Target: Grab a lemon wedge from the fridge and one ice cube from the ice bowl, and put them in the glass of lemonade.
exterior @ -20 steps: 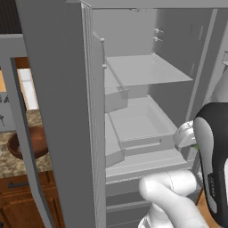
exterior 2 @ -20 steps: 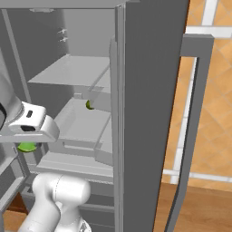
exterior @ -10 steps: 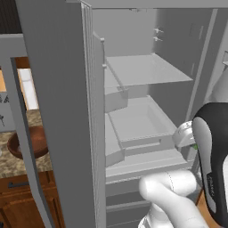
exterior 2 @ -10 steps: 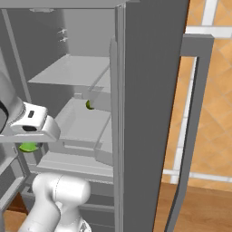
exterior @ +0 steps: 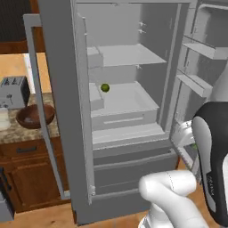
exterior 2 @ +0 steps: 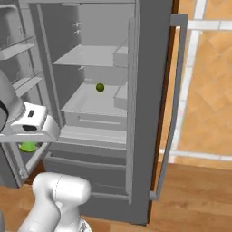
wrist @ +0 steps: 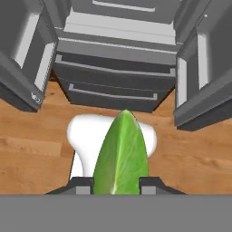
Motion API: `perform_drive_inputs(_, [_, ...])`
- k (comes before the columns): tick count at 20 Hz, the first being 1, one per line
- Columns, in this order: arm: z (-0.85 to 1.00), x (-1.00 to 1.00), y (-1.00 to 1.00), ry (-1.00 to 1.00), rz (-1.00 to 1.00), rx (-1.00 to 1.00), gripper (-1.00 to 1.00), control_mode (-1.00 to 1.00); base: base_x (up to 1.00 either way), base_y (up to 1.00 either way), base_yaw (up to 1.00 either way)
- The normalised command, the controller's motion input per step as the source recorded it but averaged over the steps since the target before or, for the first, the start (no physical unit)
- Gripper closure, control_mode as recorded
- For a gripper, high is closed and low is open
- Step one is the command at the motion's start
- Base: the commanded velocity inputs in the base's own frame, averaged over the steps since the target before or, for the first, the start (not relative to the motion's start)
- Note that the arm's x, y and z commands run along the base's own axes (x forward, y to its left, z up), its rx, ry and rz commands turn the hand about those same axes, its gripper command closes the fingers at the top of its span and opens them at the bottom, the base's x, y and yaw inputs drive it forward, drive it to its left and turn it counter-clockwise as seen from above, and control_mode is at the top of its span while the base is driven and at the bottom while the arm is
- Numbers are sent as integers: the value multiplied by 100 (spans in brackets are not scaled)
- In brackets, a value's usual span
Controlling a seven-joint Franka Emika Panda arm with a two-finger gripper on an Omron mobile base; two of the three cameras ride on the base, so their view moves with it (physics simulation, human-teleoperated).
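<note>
**Wedge in hand, glass off to the left**

The end effector (wrist: 117, 186) is clamped on the lemon wedge (wrist: 121, 156), its long axis running straight out between the tips. The glass of lemonade (exterior: 3, 118) sits on the desk left of the open fridge (exterior: 62, 111), beside the ice bowl (exterior: 34, 115), well apart from the wedge.

Glossy white rounded arm (exterior: 171, 191), bulbous elbow shell, dark charcoal joint band edged in white, boxy white hand housing with a small black slot, two dark pincer fingertips (wrist: 82, 186)
</note>
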Motion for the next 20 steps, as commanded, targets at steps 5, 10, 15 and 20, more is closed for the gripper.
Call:
perform_drive_inputs(5, [0,0,0,0,0,0,100,100,-17,4,74])
perform_drive_inputs(10, [0,0,0,0,0,0,100,100,-2,-2,100])
perform_drive_inputs(15, [0,0,0,0,0,0,100,100,-13,4,94])
perform_drive_inputs(20, [0,0,0,0,0,0,100,100,9,44,61])
